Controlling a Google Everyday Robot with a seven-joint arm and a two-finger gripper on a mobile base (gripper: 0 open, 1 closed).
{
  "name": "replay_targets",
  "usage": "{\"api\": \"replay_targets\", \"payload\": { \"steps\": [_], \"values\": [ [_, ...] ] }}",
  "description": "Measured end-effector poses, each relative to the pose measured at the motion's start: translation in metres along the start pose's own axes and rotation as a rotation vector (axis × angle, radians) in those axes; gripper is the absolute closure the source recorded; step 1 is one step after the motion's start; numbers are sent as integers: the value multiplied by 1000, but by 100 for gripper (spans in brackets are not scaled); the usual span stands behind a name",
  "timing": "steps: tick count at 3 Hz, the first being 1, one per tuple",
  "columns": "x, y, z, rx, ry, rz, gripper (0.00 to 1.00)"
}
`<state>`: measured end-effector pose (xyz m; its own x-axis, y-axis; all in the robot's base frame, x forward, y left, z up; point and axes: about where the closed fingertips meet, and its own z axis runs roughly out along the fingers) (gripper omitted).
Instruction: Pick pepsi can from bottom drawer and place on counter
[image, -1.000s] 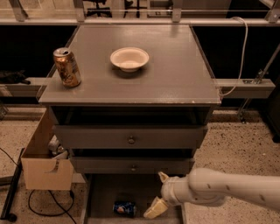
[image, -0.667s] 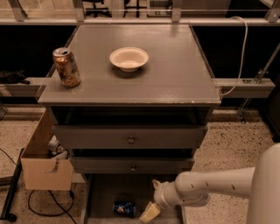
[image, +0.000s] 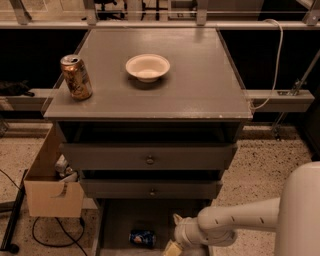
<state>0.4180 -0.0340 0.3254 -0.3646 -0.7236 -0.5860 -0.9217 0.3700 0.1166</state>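
The pepsi can (image: 142, 238) lies on its side on the floor of the open bottom drawer (image: 122, 220), towards the front. My gripper (image: 171, 246) is low in the drawer, just right of the can and apart from it, with one pale finger (image: 169, 248) showing at the frame's bottom edge. The white arm reaches in from the lower right. The counter (image: 200, 80) is the grey top of the cabinet above.
A gold-brown can (image: 76, 76) stands at the counter's left edge. A white bowl (image: 147, 66) sits near its middle. Two knobbed drawers (image: 149, 159) are above the bottom one. A cardboard box (image: 52, 192) stands on the floor to the left.
My gripper has moved left and down inside the bottom drawer, closer to the pepsi can. The can has not moved.
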Motion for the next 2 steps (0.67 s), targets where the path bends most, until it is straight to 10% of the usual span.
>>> {"api": "replay_targets", "payload": {
  "steps": [2],
  "values": [
    [-20, -10, 37, -78, -121, -60, 0]
  ]
}}
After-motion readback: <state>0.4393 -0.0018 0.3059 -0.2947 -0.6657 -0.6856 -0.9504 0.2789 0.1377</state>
